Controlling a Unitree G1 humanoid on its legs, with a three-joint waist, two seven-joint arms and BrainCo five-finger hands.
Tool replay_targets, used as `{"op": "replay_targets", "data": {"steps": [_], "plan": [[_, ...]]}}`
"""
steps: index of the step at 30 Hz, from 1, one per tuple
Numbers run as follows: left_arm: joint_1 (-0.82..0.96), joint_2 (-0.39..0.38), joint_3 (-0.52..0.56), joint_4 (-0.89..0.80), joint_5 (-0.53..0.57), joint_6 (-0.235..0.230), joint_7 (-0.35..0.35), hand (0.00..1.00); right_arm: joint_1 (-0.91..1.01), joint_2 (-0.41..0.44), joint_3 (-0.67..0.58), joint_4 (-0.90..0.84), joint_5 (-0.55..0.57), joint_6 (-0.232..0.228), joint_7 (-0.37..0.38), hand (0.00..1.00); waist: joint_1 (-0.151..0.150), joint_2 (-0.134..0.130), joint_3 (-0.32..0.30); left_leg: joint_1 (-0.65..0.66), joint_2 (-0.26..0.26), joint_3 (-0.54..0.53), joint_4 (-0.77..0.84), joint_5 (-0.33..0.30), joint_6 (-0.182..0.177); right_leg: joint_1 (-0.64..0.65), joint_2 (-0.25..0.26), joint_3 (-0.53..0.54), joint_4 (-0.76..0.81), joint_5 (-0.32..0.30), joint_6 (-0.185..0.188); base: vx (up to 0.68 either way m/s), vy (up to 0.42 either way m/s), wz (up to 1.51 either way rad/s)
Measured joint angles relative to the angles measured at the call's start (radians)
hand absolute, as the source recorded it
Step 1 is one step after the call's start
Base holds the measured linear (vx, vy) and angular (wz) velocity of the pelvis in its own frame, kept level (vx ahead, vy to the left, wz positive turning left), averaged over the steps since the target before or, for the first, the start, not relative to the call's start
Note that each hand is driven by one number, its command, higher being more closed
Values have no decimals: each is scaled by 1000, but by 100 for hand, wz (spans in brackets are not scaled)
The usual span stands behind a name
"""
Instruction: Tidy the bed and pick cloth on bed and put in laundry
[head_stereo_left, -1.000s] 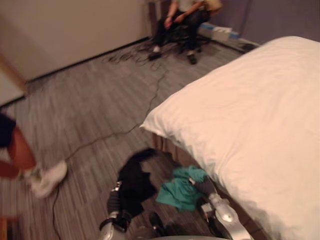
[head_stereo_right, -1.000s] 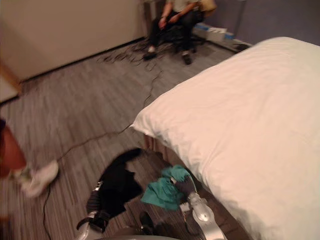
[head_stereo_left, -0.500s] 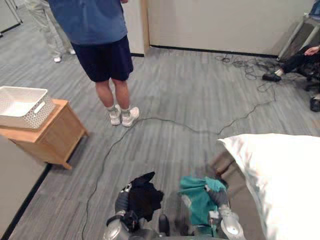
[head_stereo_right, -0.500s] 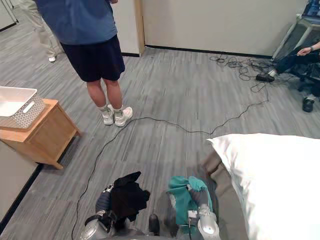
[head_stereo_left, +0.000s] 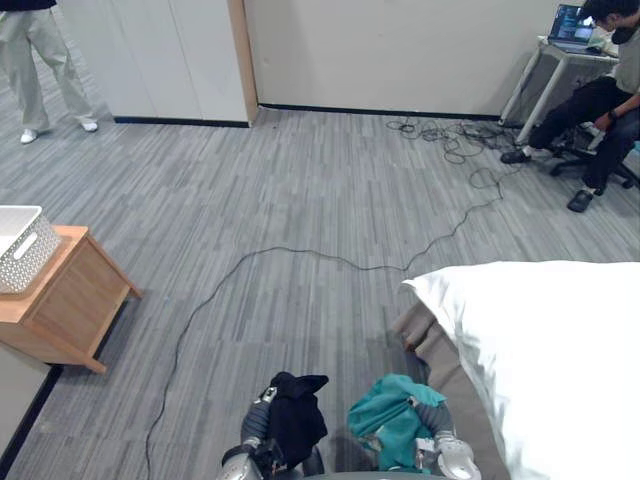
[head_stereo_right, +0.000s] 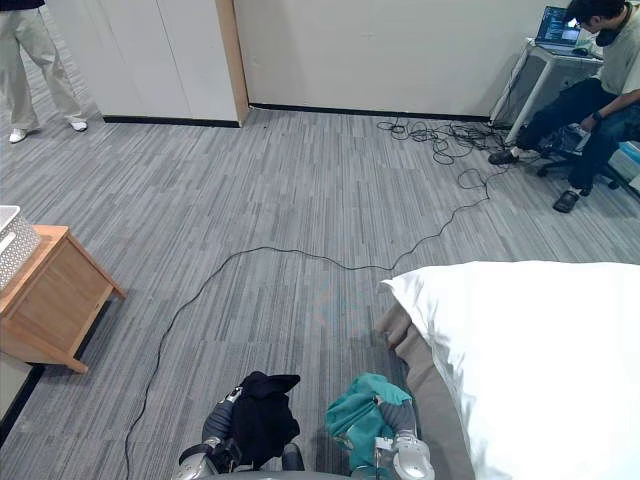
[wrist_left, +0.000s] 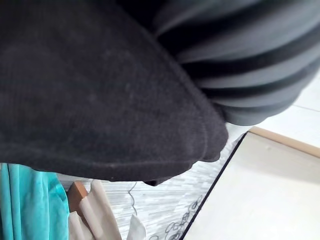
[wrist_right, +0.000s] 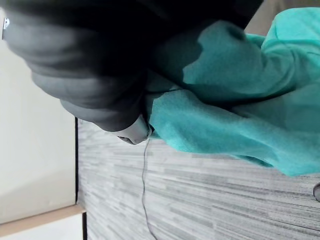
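Observation:
A black cloth (head_stereo_left: 297, 420) hangs bunched over my left hand (head_stereo_left: 252, 432) low in the eye views, off the grey carpet; up close the black cloth (wrist_left: 90, 90) covers the hand beside its ribbed cover. A teal cloth (head_stereo_left: 385, 420) is bunched in my right hand (head_stereo_left: 432, 418), just off the bed's near corner. In the right wrist view the teal cloth (wrist_right: 240, 110) gathers into folds at my right hand (wrist_right: 90, 75), where a silver finger (wrist_right: 134, 133) presses into it. The bed (head_stereo_left: 550, 350) with its white duvet lies to the right.
A white basket (head_stereo_left: 18, 248) sits on a small wooden side table (head_stereo_left: 60, 305) at the left. One person (head_stereo_left: 40, 60) stands at the far left by the wall. Another person (head_stereo_left: 600, 90) sits at a desk at the far right.
The camera has swung round from the bed to the open floor. The person in the blue shirt has left the middle of the view. Both cloths stay with my hands.

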Motion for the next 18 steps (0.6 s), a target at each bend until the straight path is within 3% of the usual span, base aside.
{"op": "replay_targets", "data": {"steps": [6, 9, 11, 12, 13, 14, 15, 16, 18], "plan": [[-41, 26, 88, 157, 100, -2, 3, 100, -9, -32, -75, 135, 25, -27, 115, 100, 11, 4, 3, -13, -1, -3, 1, -3, -3, -21, 1, 7, 14, -7, -5, 27, -23, -1], [-56, 40, 108, 187, 142, -9, 8, 100, -19, -45, -75, 159, 37, -53, 178, 100, 10, 0, 3, -98, 6, -19, 117, -65, -32, -47, -3, -12, 39, -14, -13, 46, -45, 24], [-72, 36, 110, 187, 147, -27, 24, 100, -36, -56, -73, 159, 37, -54, 203, 100, 13, 12, 13, -162, 30, -11, 242, -128, -66, -69, 0, -32, 94, -35, -24, 60, -81, 35], [-81, 31, 111, 187, 148, -40, 26, 100, -51, -68, -72, 159, 37, -54, 211, 100, 17, 25, 37, -187, 63, 15, 343, -174, -98, -69, 14, -60, 171, -75, -36, 32, -158, 15], [-83, 28, 114, 180, 148, -52, 27, 100, -57, -84, -66, 153, 38, -55, 213, 100, 29, 31, 55, -216, 91, 34, 457, -223, -145, -58, 16, -68, 196, -137, -73, 20, -161, 9], [-85, 24, 114, 178, 148, -50, 27, 100, -71, -95, -68, 153, 38, -55, 214, 100, 37, 39, 72, -231, 105, 31, 510, -229, -150, -44, 19, -67, 199, -148, -75, -15, -80, -2], [-85, 25, 113, 173, 149, -49, 27, 100, -78, -101, -72, 153, 38, -55, 215, 100, 43, 39, 88, -256, 114, 24, 592, -198, -179, -20, 15, -65, 190, -148, -80, -3, -22, 12], [-87, 26, 111, 173, 149, -48, 23, 100, -68, -96, -97, 149, 37, -57, 223, 100, 42, 39, 97, -273, 123, 28, 645, -218, -141, 25, -5, -92, 167, -146, -83, 27, 4, 33], [-86, 25, 108, 169, 149, -50, 20, 100, -50, -93, -117, 143, 34, -56, 226, 100, 37, 40, 99, -286, 133, 40, 612, -229, -124, 68, -26, -121, 139, -157, -64, 72, 27, 43]]}}
